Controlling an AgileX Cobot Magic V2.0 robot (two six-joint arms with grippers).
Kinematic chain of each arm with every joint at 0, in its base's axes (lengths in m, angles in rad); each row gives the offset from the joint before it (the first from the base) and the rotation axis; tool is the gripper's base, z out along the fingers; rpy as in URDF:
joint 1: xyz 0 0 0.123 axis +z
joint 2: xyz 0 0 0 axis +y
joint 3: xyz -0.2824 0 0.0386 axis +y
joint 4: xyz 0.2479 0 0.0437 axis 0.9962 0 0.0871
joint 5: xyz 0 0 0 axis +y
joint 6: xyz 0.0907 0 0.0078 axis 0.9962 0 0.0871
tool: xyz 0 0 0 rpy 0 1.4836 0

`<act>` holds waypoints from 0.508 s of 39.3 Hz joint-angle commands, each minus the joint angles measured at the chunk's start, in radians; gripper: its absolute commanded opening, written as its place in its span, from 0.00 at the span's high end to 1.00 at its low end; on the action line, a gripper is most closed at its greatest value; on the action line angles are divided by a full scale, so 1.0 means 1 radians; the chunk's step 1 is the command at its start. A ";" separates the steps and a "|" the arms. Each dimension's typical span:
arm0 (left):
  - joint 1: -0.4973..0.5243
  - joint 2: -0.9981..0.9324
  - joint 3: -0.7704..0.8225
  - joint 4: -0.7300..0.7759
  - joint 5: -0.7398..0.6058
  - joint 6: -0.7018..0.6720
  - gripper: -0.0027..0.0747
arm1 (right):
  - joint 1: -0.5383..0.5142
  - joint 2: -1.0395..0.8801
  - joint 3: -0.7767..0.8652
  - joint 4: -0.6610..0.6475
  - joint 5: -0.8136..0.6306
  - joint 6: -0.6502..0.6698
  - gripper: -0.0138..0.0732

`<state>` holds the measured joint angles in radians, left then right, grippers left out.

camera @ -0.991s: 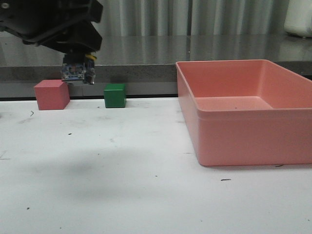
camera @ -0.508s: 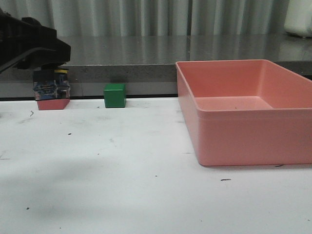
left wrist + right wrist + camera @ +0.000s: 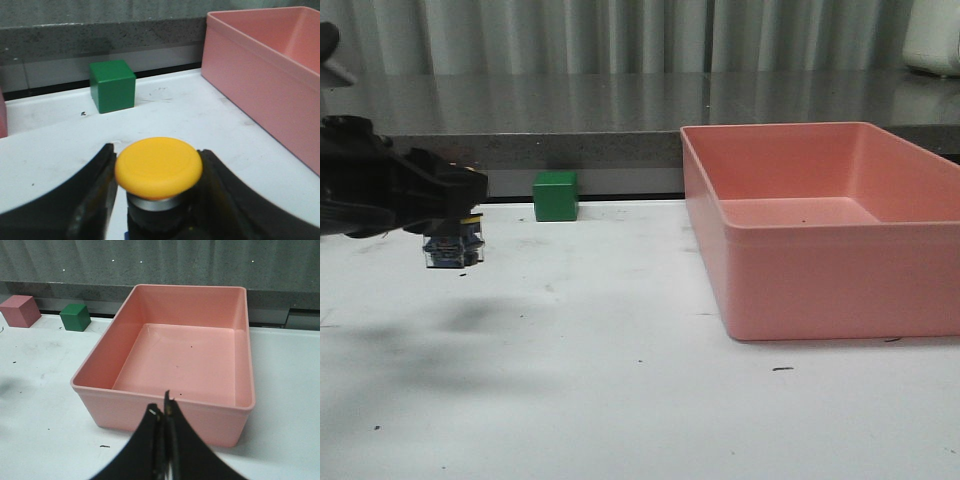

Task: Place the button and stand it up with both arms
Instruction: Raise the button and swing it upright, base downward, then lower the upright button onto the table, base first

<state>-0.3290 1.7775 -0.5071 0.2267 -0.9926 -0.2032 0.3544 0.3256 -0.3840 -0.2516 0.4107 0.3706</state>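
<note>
Here, in the front view, your left gripper [image 3: 453,215] reaches in from the left edge, at about nine o'clock of the frame, and is clenched on the button [image 3: 453,245]. The button hangs upright beneath the fingers, its bluish base lowest and a yellow strip of cap just under the black fingers; the base hangs clear of the white table [image 3: 620,380]. The green cube [image 3: 556,196] stands at the table's far edge, at about two o'clock from the button and apart from it. The pink bin [image 3: 820,280] fills the right half of the view, at three o'clock from the button and well apart.

In the left wrist view, you see the button's yellow mushroom cap [image 3: 158,167] from above, with a metal collar and black body under it. One black finger [image 3: 95,200] presses each side, so the grasp is firm on the body below the cap. The green cube [image 3: 112,86] sits beyond the cap, and the pink bin's wall [image 3: 260,75] runs along one side.

In the right wrist view, your right gripper [image 3: 163,412] hovers above the near wall of the pink bin [image 3: 200,370], its fingers pressed together and holding nothing. The pink cube [image 3: 20,310] and the green cube [image 3: 75,317] stand side by side near the table's far edge, close but apart.
</note>
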 commanded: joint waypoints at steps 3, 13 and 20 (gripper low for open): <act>0.004 0.067 -0.022 -0.009 -0.267 0.011 0.76 | -0.006 0.005 -0.028 -0.021 -0.080 -0.010 0.92; 0.004 0.131 -0.022 -0.009 -0.281 0.015 0.76 | -0.006 0.005 -0.028 -0.021 -0.079 -0.010 0.92; 0.004 0.131 -0.022 -0.009 -0.237 0.035 0.76 | -0.006 0.005 -0.028 -0.021 -0.079 -0.010 0.92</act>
<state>-0.3290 1.9475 -0.5122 0.2267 -1.1265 -0.1805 0.3544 0.3256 -0.3840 -0.2516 0.4107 0.3706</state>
